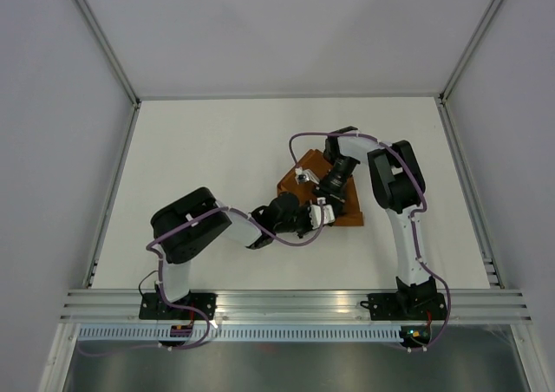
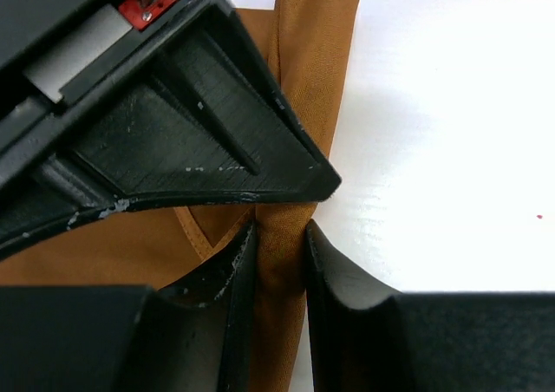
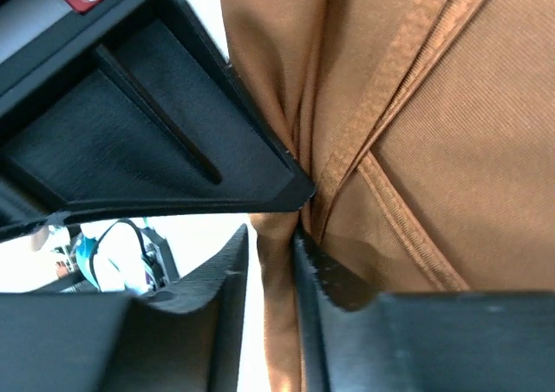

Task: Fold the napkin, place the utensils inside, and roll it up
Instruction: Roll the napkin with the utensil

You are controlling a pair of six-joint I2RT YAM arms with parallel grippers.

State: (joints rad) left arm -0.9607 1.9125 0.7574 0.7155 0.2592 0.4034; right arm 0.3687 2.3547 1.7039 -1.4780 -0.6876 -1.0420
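One pinch is held: the left gripper (image 2: 279, 238) is clamped on the napkin (image 1: 349, 216), bunched mid-table (image 1: 217, 149), while the right gripper is opening to let go; folding is judged underway.

The napkin (image 2: 312, 36) is plain rust-orange, unpatterned. The tabletop (image 2: 451, 149) is white. The left claw (image 2: 279, 232) and right claw (image 3: 270, 234) are black, flecked with pale scuffs.

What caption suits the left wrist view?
Close-up: left jaws pinching a fold of the napkin, white table at right.
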